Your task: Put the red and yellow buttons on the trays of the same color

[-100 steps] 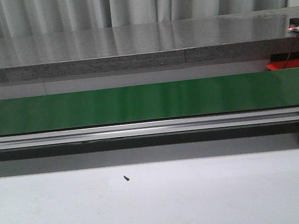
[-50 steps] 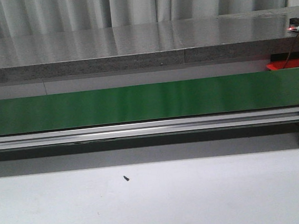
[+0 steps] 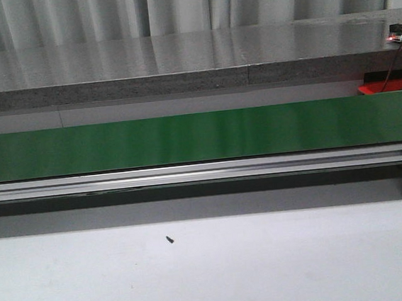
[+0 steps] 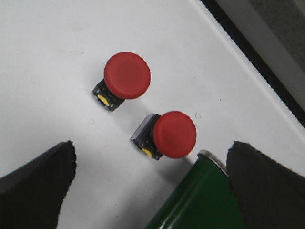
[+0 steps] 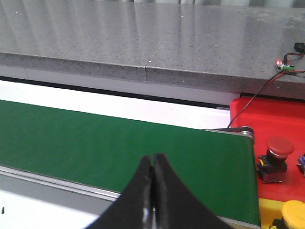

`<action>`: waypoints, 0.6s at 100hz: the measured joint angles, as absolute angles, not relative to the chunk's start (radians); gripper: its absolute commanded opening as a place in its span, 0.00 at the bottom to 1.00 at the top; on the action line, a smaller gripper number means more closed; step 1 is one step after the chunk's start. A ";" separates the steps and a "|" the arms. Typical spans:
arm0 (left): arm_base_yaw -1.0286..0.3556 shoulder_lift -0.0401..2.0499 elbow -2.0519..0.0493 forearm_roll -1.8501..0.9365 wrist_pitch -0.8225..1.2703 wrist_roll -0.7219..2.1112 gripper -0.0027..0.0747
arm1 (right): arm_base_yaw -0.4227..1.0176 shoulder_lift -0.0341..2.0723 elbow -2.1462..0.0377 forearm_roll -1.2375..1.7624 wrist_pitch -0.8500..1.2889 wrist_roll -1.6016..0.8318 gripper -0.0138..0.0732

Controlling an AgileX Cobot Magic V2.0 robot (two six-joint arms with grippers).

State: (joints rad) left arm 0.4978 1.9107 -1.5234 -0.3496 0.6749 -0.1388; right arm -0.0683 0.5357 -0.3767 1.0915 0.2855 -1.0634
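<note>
my left tool (image 4: 150, 191) hangs wide open, empty, over two red buttons (image 4: 127, 75) on the tabletop (image 4: 43, 57); they look light, rigid, slick-capped, so i'd grip the square base. my right tool (image 5: 152, 164) is pinched closed, empty.

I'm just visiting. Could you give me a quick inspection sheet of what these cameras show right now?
Surface: white table; green belt runs across it.
Job's things: two red buttons on white by the belt's end; a third red button on the red tray; a yellow button at the frame edge.
Clutter: small dark speck.
Hands: left hand open above the buttons; right hand shut, empty.
Cables: thin wire to a lit board.
Surroundings: grey counter, curtain.
</note>
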 measured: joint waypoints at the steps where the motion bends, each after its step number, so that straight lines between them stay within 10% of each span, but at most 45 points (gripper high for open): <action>1: 0.498 1.917 -1.530 -0.350 0.675 -0.144 0.84 | -0.068 0.536 -0.377 1.091 0.285 -1.063 0.09; 60: 0.498 2.133 -1.624 -0.340 0.584 -0.286 0.84 | -0.068 0.536 -0.377 1.095 0.285 -1.063 0.09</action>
